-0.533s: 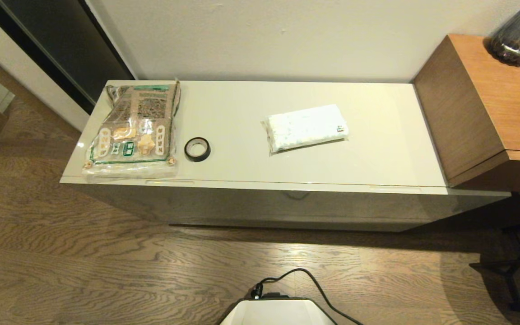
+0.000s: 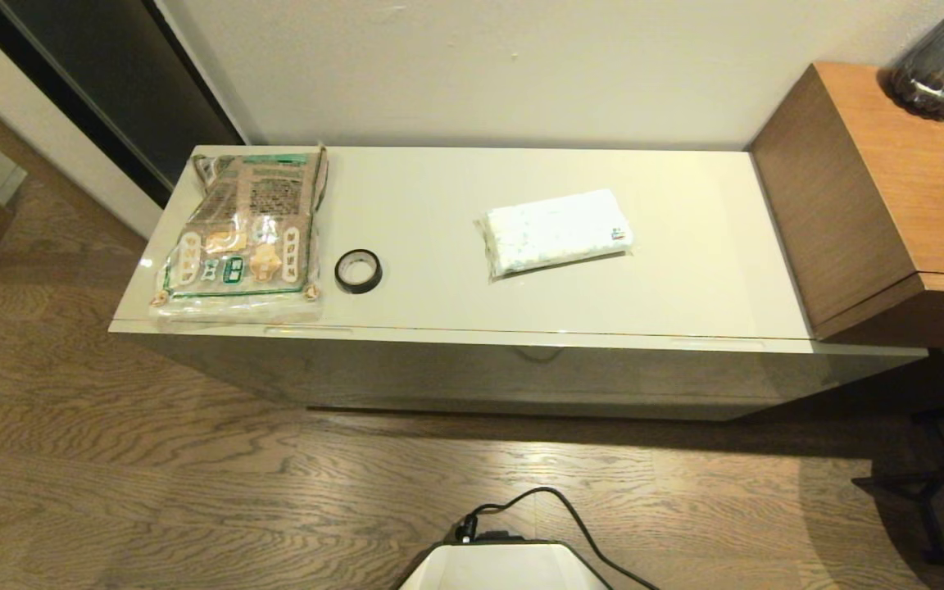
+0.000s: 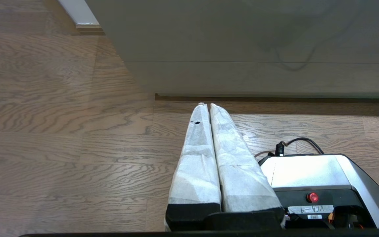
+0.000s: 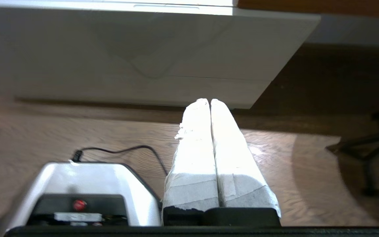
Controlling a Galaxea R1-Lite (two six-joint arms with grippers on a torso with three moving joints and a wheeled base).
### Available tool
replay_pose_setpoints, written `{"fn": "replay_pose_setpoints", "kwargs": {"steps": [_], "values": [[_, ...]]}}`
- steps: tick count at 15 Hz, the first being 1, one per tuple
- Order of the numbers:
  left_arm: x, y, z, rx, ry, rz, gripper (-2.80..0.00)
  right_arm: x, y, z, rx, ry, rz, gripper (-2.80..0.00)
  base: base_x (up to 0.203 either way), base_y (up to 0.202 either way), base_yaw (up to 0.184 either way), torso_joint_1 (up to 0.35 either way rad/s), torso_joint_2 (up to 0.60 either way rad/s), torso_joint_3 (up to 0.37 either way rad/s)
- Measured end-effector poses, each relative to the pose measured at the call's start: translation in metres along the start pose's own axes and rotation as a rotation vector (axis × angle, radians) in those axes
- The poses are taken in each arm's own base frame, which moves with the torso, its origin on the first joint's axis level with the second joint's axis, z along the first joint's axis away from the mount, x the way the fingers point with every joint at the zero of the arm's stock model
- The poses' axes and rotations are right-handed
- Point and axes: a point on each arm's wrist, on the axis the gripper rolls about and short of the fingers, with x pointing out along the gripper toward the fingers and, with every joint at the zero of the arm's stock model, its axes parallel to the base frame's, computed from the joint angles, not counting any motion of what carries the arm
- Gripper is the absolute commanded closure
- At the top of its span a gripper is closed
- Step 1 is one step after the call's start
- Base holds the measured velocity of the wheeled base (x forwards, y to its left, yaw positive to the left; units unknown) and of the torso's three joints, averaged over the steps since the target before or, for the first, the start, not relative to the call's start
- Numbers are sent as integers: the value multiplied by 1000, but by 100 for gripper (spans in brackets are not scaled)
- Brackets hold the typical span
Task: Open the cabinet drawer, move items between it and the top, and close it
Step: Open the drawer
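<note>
On the cream-white cabinet top (image 2: 685, 270) lie three items: a brown-and-green packet (image 2: 242, 233) at the left end, a small black tape roll (image 2: 358, 270) beside it, and a white soft pack (image 2: 554, 232) right of the middle. The grey-beige drawer front (image 2: 472, 369) sits flush with the cabinet, closed. Neither arm shows in the head view. My left gripper (image 3: 206, 104) is shut and empty, high over the floor, pointing at the drawer front (image 3: 242, 29). My right gripper (image 4: 209, 100) is shut and empty too, near the cabinet's right end (image 4: 275, 65).
A taller brown wooden unit (image 2: 890, 188) adjoins the cabinet on the right, with a dark glass vase (image 2: 939, 61) on it. My white base (image 2: 505, 565) and its black cable (image 2: 570, 512) stand on the wood floor in front. A black stand's legs (image 2: 939, 483) are at the right.
</note>
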Motion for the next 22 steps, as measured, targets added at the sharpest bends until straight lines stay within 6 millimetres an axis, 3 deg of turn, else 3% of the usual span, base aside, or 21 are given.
{"fn": "replay_pose_setpoints", "kwargs": {"steps": [18,20,22], "values": [[0,0,0,0,0,0,0,-1,0,1,-21,21,-2,0,0,0,0,0,0,0],[0,0,0,0,0,0,0,-4,-1,20,2,5,5,0,0,0,0,0,0,0],[0,0,0,0,0,0,0,-9,-4,77,51,-52,10,0,0,0,0,0,0,0]]}}
